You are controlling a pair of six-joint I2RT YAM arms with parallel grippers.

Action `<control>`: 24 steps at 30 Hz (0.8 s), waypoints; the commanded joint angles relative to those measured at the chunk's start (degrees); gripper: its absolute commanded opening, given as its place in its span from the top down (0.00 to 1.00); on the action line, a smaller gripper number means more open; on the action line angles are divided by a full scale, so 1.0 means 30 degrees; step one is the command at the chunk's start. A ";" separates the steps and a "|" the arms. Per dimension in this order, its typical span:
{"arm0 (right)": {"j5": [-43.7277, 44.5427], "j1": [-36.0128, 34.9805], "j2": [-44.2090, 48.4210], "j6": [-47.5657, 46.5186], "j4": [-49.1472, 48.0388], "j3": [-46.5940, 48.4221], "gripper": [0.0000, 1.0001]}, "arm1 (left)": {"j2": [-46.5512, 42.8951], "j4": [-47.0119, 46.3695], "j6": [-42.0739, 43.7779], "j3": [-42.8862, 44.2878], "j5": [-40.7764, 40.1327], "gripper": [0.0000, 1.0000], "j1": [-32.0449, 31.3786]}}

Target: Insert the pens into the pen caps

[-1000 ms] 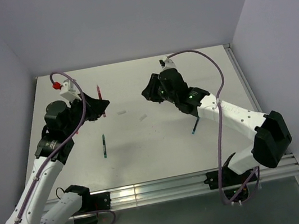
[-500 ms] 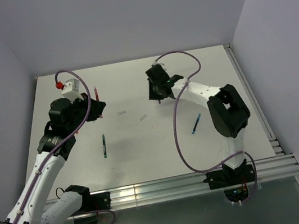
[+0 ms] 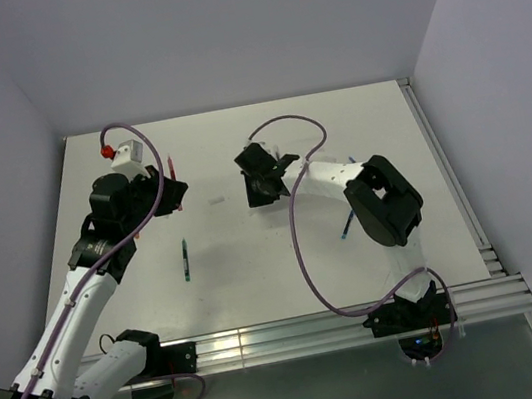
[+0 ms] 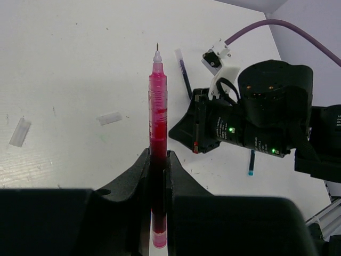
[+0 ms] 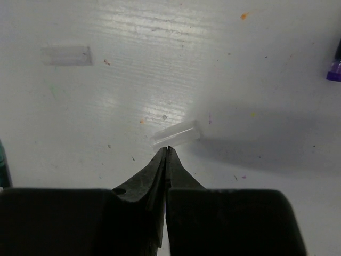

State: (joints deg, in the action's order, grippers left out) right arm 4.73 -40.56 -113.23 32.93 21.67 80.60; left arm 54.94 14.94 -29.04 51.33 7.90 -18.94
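Your left gripper (image 4: pixel 158 158) is clenched on the red pen (image 4: pixel 157 106). It grasps the barrel low down, so most of the pen and its needle tip stick out past the fingers. From above, this gripper hangs over the far left part of the table (image 3: pixel 259 282).

Your right gripper (image 5: pixel 166 150) has its fingers pressed tight together with nothing between them. Their tips sit right beside a pen cap (image 5: pixel 177 133) that lies flat on the table. You cannot tell whether they touch it, but the cap is not grasped.

A second pen cap (image 3: pixel 217 201) lies to the left of that gripper, between your two grippers.

The green pen (image 3: pixel 186 260) lies on the table on the near side of the left gripper. The light blue pen (image 3: pixel 345 230) lies farther right, partly hidden behind the right arm (image 3: pixel 378 202). The left wrist view also shows a dark blue pen (image 4: pixel 184 74) lying close by the right gripper.
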 commanded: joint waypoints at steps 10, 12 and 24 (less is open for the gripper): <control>0.0971 -0.0222 -0.0283 0.0625 0.0042 -0.0381 1.00 | -0.0060 -0.0175 0.0480 0.0175 -0.0319 1.00 0.0073; 0.1058 -0.0193 -0.0400 0.0655 0.0129 -0.0352 1.00 | -0.0061 -0.0146 0.0538 0.0175 -0.0320 1.00 0.0073; 0.1440 0.0042 -0.1045 0.0655 0.0335 -0.0030 1.00 | -0.0178 -0.0087 0.0568 0.0146 -0.0436 1.00 0.0073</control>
State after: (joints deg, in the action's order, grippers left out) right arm 7.05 -40.86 -114.80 34.65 21.98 79.46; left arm 55.02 15.53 -28.12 51.33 7.51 -18.94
